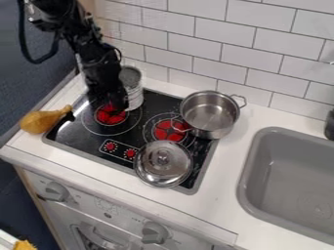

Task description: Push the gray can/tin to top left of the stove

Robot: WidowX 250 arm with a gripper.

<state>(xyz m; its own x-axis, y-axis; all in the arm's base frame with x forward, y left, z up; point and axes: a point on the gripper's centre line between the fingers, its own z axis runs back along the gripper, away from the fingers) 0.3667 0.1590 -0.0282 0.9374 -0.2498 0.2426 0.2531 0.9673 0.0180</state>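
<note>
Tin can nearest — black gripper hangs beside gray tin can, presumably for pushing it — can't tell whether wide or narrow.

No text, label, number or sign can be read, the small marks on the outlined panel with 2 red dials near the front edge of the stove and on the oven front being illegible.
</note>
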